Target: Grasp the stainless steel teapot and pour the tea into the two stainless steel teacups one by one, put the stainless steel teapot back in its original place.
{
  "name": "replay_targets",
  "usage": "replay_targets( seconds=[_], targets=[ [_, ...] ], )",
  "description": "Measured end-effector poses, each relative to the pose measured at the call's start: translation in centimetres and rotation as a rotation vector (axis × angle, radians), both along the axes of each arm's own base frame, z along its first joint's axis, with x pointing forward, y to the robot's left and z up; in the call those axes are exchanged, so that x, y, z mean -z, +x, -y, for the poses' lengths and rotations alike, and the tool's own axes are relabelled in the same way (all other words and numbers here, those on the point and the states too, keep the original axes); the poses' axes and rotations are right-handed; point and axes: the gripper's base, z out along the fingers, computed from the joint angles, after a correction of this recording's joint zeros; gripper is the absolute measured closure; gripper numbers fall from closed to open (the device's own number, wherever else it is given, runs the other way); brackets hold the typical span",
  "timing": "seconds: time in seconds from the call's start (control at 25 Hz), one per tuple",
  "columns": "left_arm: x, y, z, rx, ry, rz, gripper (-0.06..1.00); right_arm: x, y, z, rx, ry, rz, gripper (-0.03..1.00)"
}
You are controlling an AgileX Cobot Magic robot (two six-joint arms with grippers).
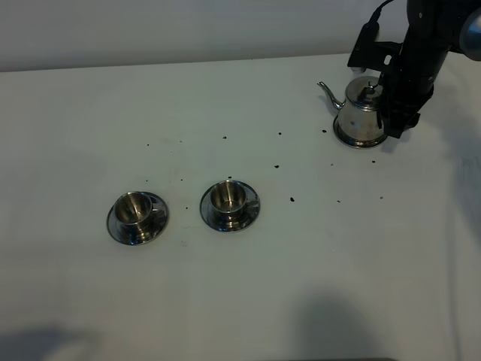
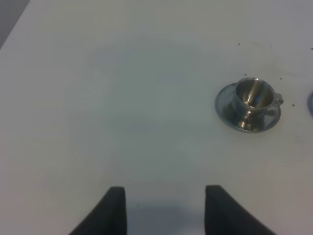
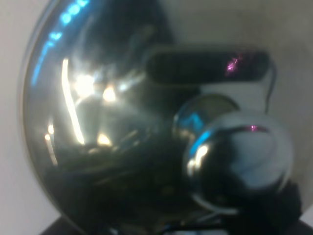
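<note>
Exterior high view has the teapot (image 1: pixel 359 113) standing upright at the far right of the table (image 1: pixel 301 301). It sits on the flat steel disc (image 1: pixel 352 141), whose rim peeks out under its base, and its thin spout points toward the left. The right gripper (image 1: pixel 397 120) is down at the pot's handle side, black against the shiny body and hiding the handle. Its fingers stand wide apart, and I can't tell whether they touch the pot. In the right wrist view almost everything is the domed lid (image 3: pixel 98 122), blurred, with its round knob (image 3: pixel 239 161) close to the lens. Well apart from the pot, nearer the front and to the left, the left teacup (image 1: pixel 137 208) and the right teacup (image 1: pixel 228 197) stand side by side. Each is upright on its own saucer, and the two saucers do not touch. Small dark specks (image 1: pixel 291 199) are scattered over the white table between cups and pot. The left wrist view shows the left gripper (image 2: pixel 165 210) over bare table, fingers (image 2: pixel 115 210) spread with nothing between them, and one teacup on its saucer lies some way ahead.
</note>
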Motion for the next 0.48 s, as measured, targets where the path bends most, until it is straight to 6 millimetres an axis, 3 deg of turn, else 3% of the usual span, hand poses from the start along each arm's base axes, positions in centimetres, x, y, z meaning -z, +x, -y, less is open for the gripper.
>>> replay_targets(
  seconds=[0.2,0.48],
  targets=[
    [0.00,0.00,0.00,0.000,0.000,0.000,0.54,-0.01,0.04,0.00,0.000,0.000,0.004,0.52],
    [0.00,0.00,0.00,-0.001,-0.001,0.000,0.54,-0.01,0.08,0.11,-0.002,-0.007,0.008,0.69]
  ],
)
